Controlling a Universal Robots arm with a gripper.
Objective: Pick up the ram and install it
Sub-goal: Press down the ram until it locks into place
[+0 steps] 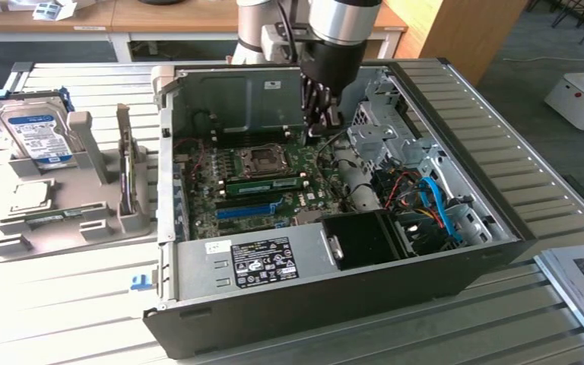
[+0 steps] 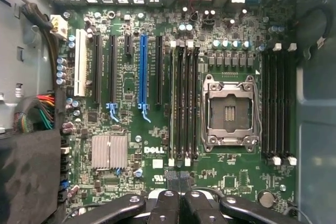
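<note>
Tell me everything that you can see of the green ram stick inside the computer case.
The ram is a long, narrow green board with a row of dark chips along its side. It stands on its edge in a memory slot of the motherboard, between the CPU socket and the blue slot. Whether it is fully seated cannot be told. Nothing grips it: the gripper is shut and hangs above the board, apart from the stick.
</note>
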